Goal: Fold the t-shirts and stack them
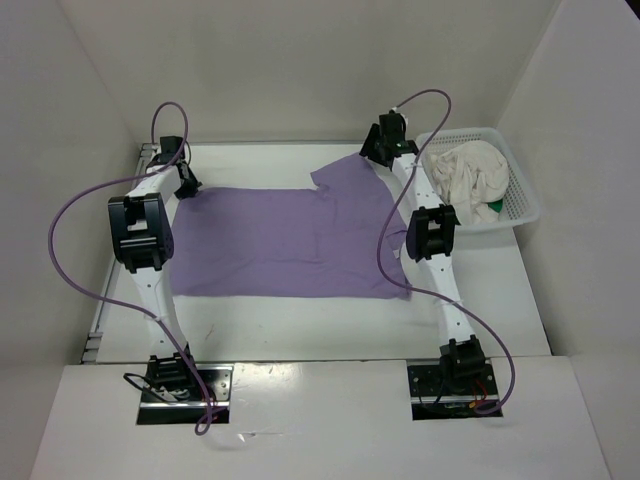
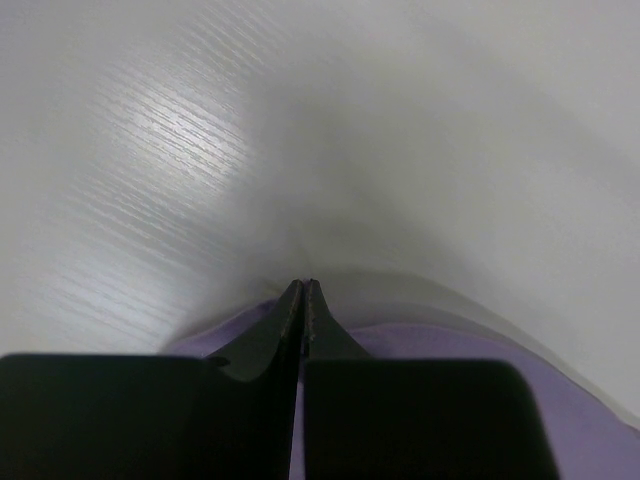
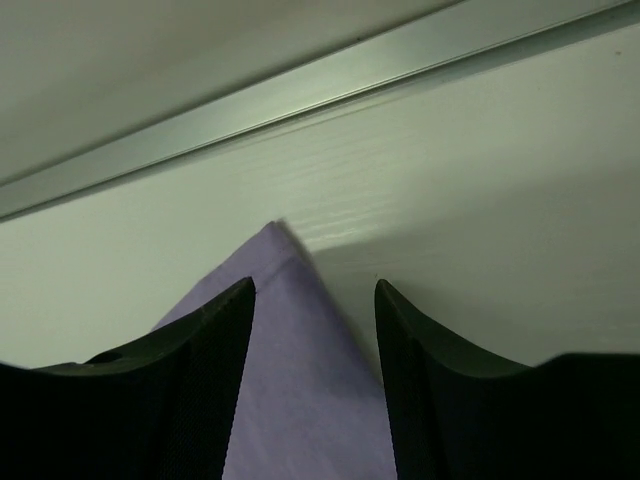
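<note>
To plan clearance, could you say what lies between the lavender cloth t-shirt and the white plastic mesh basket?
The right arm, shown in the top view.

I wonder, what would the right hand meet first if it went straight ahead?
Likely the lavender shirt's corner between the right hand's open fingers, then bare table; depth is unclear.

purple t-shirt: soft matt cloth | table: white, faint grain, slight sheen | basket: wht plastic mesh

Lavender t-shirt lies flat; cream t-shirt sits crumpled atop green t-shirt.
</note>
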Controlling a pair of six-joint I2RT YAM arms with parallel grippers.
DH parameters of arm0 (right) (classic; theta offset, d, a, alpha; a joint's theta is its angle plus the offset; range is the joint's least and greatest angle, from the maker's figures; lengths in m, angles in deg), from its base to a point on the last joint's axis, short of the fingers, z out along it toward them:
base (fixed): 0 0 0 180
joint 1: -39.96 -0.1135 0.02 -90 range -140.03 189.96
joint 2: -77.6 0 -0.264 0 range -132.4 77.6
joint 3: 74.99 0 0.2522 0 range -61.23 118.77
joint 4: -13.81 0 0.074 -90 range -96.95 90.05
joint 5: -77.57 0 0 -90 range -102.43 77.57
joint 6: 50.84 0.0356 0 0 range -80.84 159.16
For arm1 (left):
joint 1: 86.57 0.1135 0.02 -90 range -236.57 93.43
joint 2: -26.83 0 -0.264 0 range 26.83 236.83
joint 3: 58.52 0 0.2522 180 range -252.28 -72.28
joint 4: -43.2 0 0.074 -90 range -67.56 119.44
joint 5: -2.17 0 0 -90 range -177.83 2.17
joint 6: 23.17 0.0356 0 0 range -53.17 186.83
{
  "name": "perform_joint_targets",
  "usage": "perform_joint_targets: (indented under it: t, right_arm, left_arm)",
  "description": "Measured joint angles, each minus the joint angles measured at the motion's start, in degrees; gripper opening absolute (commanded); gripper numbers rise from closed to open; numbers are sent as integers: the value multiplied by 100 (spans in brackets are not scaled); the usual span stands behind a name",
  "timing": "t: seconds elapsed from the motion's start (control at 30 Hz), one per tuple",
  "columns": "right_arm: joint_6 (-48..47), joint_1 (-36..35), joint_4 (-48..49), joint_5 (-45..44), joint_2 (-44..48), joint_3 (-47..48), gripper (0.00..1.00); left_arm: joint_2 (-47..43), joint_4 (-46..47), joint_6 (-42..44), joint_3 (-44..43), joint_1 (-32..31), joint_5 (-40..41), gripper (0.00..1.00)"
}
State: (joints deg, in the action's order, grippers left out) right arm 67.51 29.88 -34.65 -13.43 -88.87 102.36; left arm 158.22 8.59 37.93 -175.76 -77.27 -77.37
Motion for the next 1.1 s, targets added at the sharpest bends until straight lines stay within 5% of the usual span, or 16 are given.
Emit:
perform_joint_targets:
  t: [0.23, 0.53, 0.83, 1.1]
  right_arm:
    - [315, 0, 380, 284, -162, 52, 57]
    - [785, 0, 708, 752, -393, 195, 34]
    - [1051, 26, 713, 933, -555, 365, 0]
    - [1097, 83, 282, 1209, -680, 1069, 0]
  left_arm:
    - [-2, -7, 0, 0, 0, -33, 2]
    - [-2, -9, 0, 0, 0, -83, 2]
    - [-4, -9, 4, 0, 0, -118, 2]
    - [-365, 31, 0, 334, 0, -284, 1]
